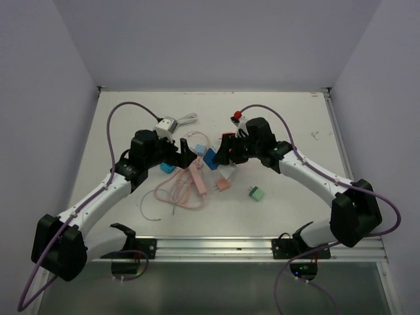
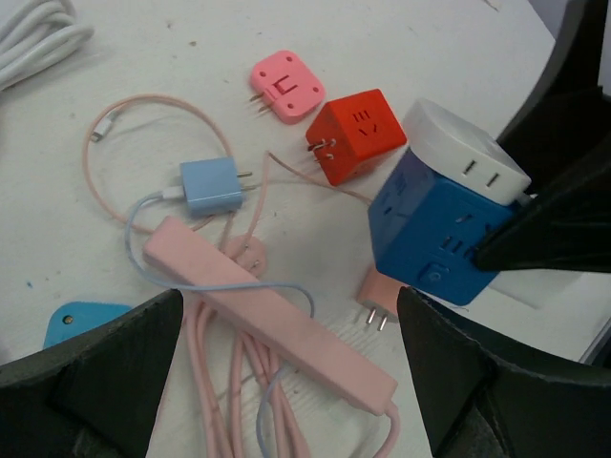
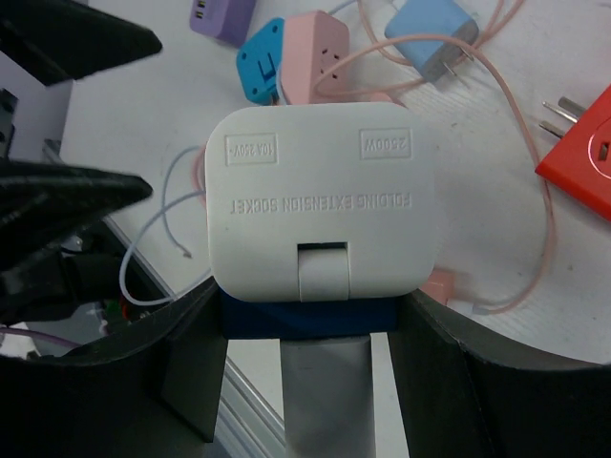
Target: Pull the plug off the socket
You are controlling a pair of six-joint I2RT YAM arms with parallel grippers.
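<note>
From above, the left gripper (image 1: 189, 156) and right gripper (image 1: 220, 153) meet near the middle of the tabletop (image 1: 131, 111), the blue cube (image 1: 210, 158) between them. A green plug (image 1: 256, 192) lies alone toward the near edge.

From the left wrist, the left jaws stand wide apart with nothing between them. Below them on the tabletop lies a pink power strip (image 2: 267, 310). The blue cube (image 2: 430, 234) sits tilted at the right, and the white adapter (image 2: 463, 153) is seated on its upper face – the two touching, not parted. Beside them lie a red cube (image 2: 353, 134), a pink flat plug (image 2: 286, 86) and a light-blue charger (image 2: 210, 184).

From the right wrist, the right jaws are clamped on the blue cube's sides. The white adapter (image 3: 320, 200) fills the centre and covers nearly all of the cube – only a blue strip shows beneath it.
</note>
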